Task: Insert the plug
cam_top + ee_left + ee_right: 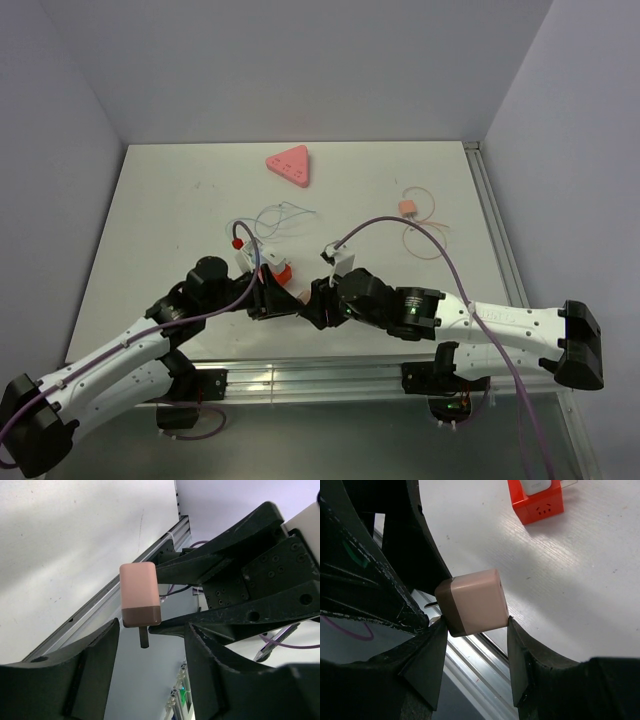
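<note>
Right pincer (472,630) gripping plug (475,602), left pincer (150,665) open beneath, red socket block (538,502) nearby

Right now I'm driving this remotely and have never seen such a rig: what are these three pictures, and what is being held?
The overhead picture looks down on two robot arms bolted at the near edge of a white table. The other two come from cameras on each wrist.

The right gripper is shut on a pink plug adapter with a brown end and metal prongs. The left gripper stands open just beside it; the left wrist view shows the same adapter between the right arm's fingers.

On the table lie a pink triangular block, a red socket block, thin loose wires, and a small pink part with an orange cord.
</note>
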Controlling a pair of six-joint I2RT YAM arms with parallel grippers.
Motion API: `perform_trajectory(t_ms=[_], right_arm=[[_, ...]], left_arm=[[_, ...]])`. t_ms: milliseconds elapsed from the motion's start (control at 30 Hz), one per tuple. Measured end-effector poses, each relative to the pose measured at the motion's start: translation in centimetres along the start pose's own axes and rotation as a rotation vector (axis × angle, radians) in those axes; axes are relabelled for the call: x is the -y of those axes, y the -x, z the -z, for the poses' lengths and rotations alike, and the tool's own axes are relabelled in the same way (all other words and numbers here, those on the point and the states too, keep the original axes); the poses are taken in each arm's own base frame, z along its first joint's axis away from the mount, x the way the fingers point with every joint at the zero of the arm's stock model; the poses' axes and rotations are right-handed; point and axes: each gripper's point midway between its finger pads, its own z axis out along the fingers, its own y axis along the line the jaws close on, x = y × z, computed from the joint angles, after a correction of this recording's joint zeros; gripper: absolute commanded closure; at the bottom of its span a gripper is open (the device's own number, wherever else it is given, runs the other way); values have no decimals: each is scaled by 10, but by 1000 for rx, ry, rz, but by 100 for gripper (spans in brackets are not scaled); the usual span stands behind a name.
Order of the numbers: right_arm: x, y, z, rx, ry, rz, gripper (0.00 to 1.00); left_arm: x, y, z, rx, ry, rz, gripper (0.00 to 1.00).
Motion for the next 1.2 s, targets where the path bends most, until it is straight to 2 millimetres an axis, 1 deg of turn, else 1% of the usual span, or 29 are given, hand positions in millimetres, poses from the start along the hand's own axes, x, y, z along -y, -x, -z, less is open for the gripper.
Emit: perform_trajectory(t_ms=[67,200,333,400,433,500,567,600,667,700,733,767,800,833,900,933,1000,1033,1067,1100,1133,1200], right_arm=[[-2,-1,0,-1,6,4,100],[-14,-4,2,-6,46,8,100],[-22,-2,6,5,78,7,100],[-25,-1,8,12,88,5,100],[-26,1,9,18,91,4,100],[-27,3,11,28,96,1,100],[-27,3,11,31,93,2,100],[-27,3,11,33,92,1,100],[-26,4,11,35,89,3,100],[-26,3,11,33,88,5,81],[-26,2,11,29,86,8,64],[-25,1,11,25,84,11,49],[-25,0,12,22,82,11,20],[-25,0,13,16,79,3,10],[-27,4,17,15,74,-5,5],[-28,6,21,16,80,-6,4],[-30,10,34,16,114,-14,0],[-32,11,41,16,135,-18,0],[-35,16,51,22,176,-30,2],[-40,20,62,27,230,-43,10],[-43,24,70,32,280,-57,15],[-41,31,80,43,344,-93,20]], left_arm=[[2,1,2,13,-1,3,36],[6,8,6,57,-11,-2,36],[8,11,6,76,-11,5,43],[7,11,6,76,-10,12,46],[7,11,6,76,-11,13,50],[6,10,6,75,-11,18,53],[8,10,6,76,-17,18,58],[9,11,6,77,-22,15,62],[10,11,6,77,-27,24,95],[11,11,6,78,-29,27,100],[12,11,6,75,-33,23,100],[12,10,6,72,-37,19,100],[12,9,6,67,-38,15,100],[13,8,6,62,-41,8,100],[15,4,7,38,-57,-14,100],[16,2,8,27,-64,-26,100],[20,-2,9,1,-88,-55,100],[22,-5,10,-12,-103,-70,100],[25,-7,11,-26,-121,-86,100],[29,-9,13,-40,-145,-106,100],[34,-12,15,-53,-168,-126,100],[44,-17,19,-79,-222,-162,100]])
